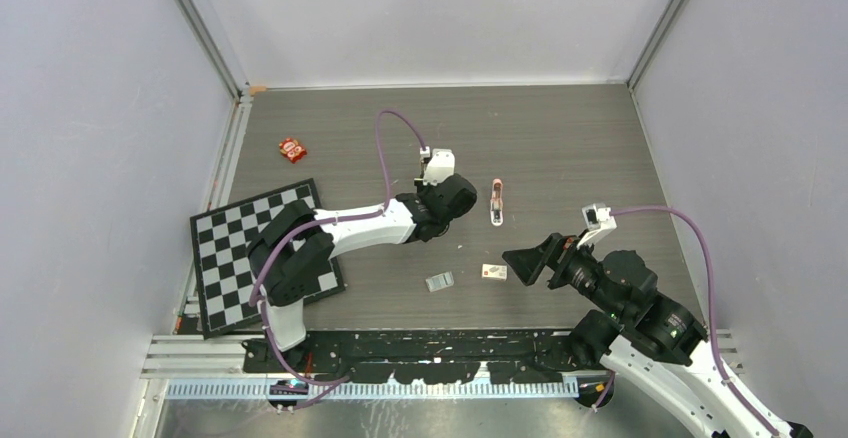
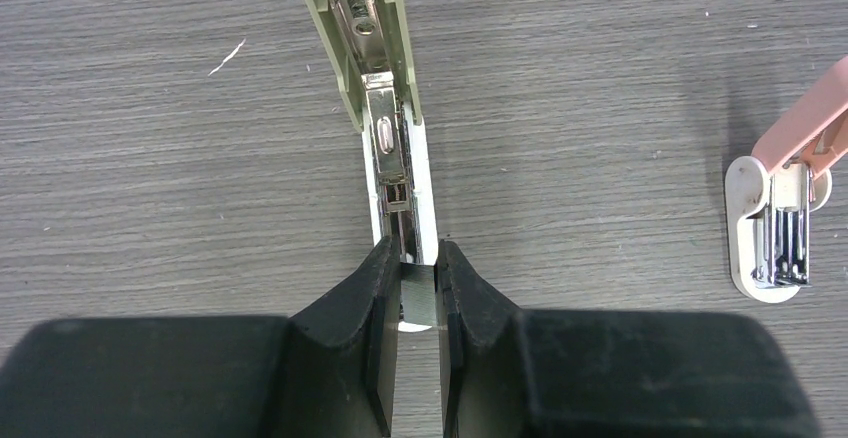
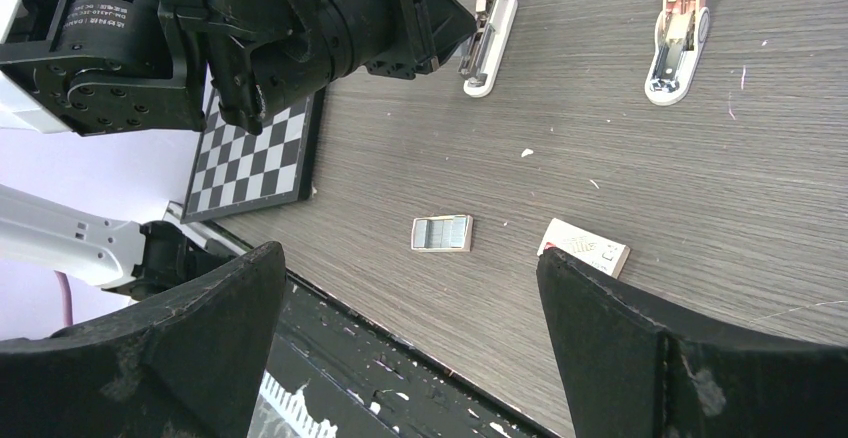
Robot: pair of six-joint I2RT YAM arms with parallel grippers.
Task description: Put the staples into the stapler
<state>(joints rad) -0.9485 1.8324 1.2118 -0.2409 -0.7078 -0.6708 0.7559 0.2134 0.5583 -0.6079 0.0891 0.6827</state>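
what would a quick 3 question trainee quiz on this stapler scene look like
1. True or false: the right gripper is closed on the staples.
2. The left gripper is clamped on: A the pink stapler, B a strip of staples, C the checkerboard.
3. In the top view, which lies nearer the right gripper: the staples or the small box?

Key: 1 false, its jaws stand wide open and the other staples lie on the table. 2 B. 3 the small box.

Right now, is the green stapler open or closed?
Open. The stapler has its green top swung away from the white base, and the metal channel inside is exposed.
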